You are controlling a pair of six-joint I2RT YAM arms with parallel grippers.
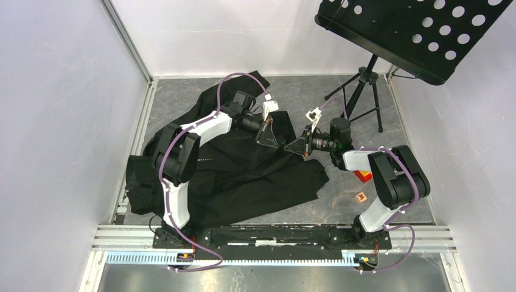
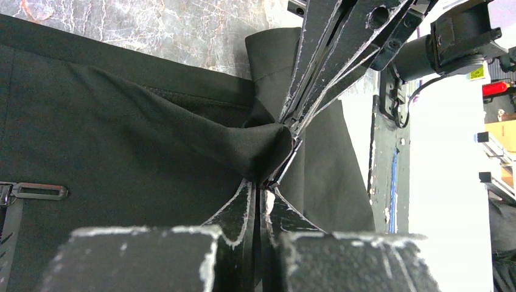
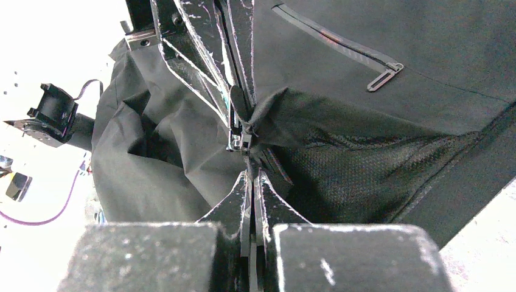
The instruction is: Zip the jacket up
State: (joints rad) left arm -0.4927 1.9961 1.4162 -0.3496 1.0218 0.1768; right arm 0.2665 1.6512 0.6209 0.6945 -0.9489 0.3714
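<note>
The black jacket (image 1: 243, 173) lies crumpled on the grey floor, left of centre. Both grippers meet tip to tip over its raised right-hand edge. My left gripper (image 1: 278, 137) (image 2: 263, 184) is shut, pinching a bunched fold of jacket (image 2: 152, 128) fabric beside a small metal zipper slider (image 2: 285, 167). My right gripper (image 1: 298, 146) (image 3: 251, 173) is shut on the jacket (image 3: 377, 158) edge just below the slider (image 3: 241, 141). The left gripper's fingers (image 3: 234, 91) come down from above in the right wrist view. A pocket zipper pull (image 3: 383, 76) lies flat on the cloth.
A black perforated music stand (image 1: 420, 30) on a tripod (image 1: 363, 91) stands at the back right. A red-orange item (image 1: 364, 176) and a small wooden block (image 1: 361, 198) lie by the right arm. White walls close in both sides, and a metal rail (image 1: 274, 234) runs along the front.
</note>
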